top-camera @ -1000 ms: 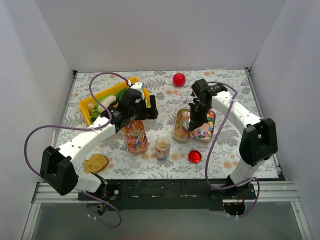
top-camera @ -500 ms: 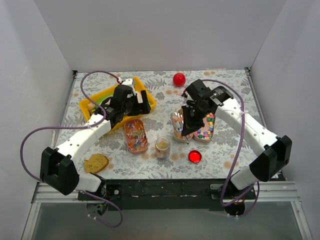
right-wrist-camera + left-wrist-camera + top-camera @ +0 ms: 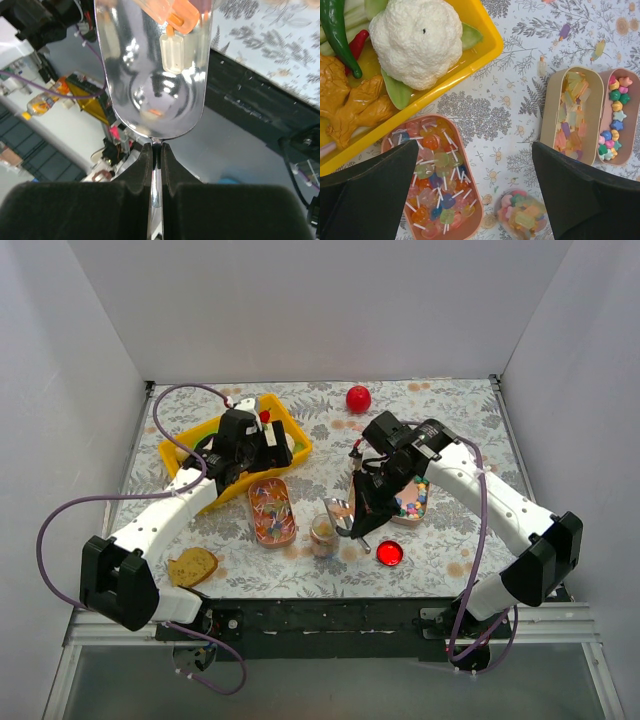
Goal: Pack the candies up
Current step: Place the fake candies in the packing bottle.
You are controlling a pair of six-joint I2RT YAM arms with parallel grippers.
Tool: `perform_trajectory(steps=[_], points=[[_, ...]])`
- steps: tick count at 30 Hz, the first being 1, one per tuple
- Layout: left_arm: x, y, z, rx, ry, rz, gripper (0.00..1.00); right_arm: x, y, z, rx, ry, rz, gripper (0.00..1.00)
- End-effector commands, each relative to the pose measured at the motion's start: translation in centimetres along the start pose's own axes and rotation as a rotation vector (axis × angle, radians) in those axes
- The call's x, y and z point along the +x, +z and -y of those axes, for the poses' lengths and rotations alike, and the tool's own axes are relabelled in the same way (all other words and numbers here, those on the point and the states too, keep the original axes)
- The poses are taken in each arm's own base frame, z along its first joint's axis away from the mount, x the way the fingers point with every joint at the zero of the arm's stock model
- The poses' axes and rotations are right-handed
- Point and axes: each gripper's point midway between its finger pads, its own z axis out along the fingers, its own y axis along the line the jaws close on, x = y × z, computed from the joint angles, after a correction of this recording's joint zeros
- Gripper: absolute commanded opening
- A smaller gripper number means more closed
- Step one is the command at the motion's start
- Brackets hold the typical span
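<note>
Right gripper point(image 3: 156, 150) clamped on shiny metal scoop point(image 3: 150, 90) handle; bowl mid-frame, just beside small glass jar point(image 3: 324, 533), likely to tip gummy candies point(image 3: 172, 52) in. Left gripper point(image 3: 475, 150) spread apart, empty.

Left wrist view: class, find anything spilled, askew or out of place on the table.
Three small candies lie loose on the tablecloth, beyond the beige tray, outside every container. They look spilled; nothing else stands out.
</note>
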Motion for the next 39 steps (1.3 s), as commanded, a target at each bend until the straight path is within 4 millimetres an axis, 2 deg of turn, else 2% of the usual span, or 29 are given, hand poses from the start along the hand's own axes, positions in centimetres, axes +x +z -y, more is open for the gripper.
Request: perform_trajectory(steps=[1, 14, 20, 24, 33, 37, 39], points=[[-0.1, -1.0, -0.3, 0.009, -0.003, 0.010, 0.98, 1.9, -0.9, -1.9, -0.093, -0.002, -0.083, 0.01], [0.0, -0.6, -1.3, -0.012, 0.003, 0.007, 0.98, 3.6, 1.7, -2.6, -0.149, 0.045, -0.235, 0.01], [-0.2, -0.6, -1.7, -0.020, -0.005, 0.011, 0.98, 4.2, 1.9, -2.9, -0.194, 0.084, -0.296, 0.01], [0.0, -0.6, -1.9, -0.025, -0.012, 0.005, 0.98, 4.1, 1.7, -3.5, -0.255, 0.137, -0.330, 0.01], [0.3, -0.8, -2.3, -0.034, -0.020, -0.001, 0.98, 3.8, 1.4, -3.3, -0.378, 0.271, -0.357, 0.01], [0.7, -1.0, -2.7, -0.050, -0.036, -0.013, 0.98, 3.1, 0.4, -4.1, -0.437, 0.285, -0.340, 0.01], [1.5, -1.2, -3.1, -0.069, -0.043, -0.036, 0.98, 2.6, 0.0, -4.5, -0.443, 0.266, -0.320, 0.01]])
